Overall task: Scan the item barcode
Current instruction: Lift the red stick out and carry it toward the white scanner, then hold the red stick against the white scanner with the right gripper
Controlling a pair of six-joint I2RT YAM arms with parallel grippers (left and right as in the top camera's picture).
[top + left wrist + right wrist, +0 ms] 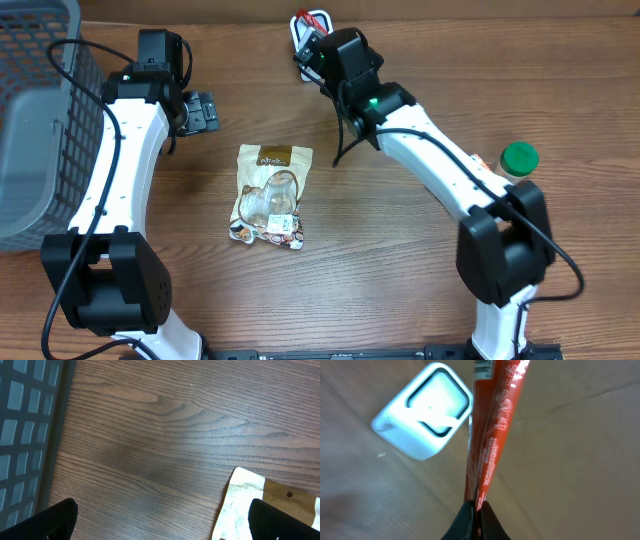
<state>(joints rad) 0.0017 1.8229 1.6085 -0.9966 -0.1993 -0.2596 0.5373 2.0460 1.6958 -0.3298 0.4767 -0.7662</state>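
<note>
My right hand (476, 509) is shut tight on the lower edge of a thin red packet (490, 435), the two fingers pinched together with the foil between them; from my wrist the packet runs edge-on from the fingertips up toward 12 o'clock, and a small barcode (482, 367) shows at its far end; a white scanner (405, 430) with a dark-rimmed, pale window sits on the table (400, 280) at about 10 o'clock from the packet, its near corner just beside the packet's upper part, though I cannot tell whether the two touch; seen from above, this hand, the packet and the scanner are together at the table's 12 o'clock edge, with my right arm stretched toward them from 4 o'clock; my left hand (203, 112) is spread wide with nothing between its fingers, hovering at 10 o'clock from a clear-windowed snack pouch (270, 195) with a brown top that lies flat near the middle of the table; from my left wrist only a corner of that pouch shows, at 4 o'clock, beside one dark fingertip; a grey mesh basket (30, 120) stands at the table's 9 o'clock edge, just beyond my left arm; a green-lidded jar (518, 160) stands at 3 o'clock, close beside my right arm's elbow.
</note>
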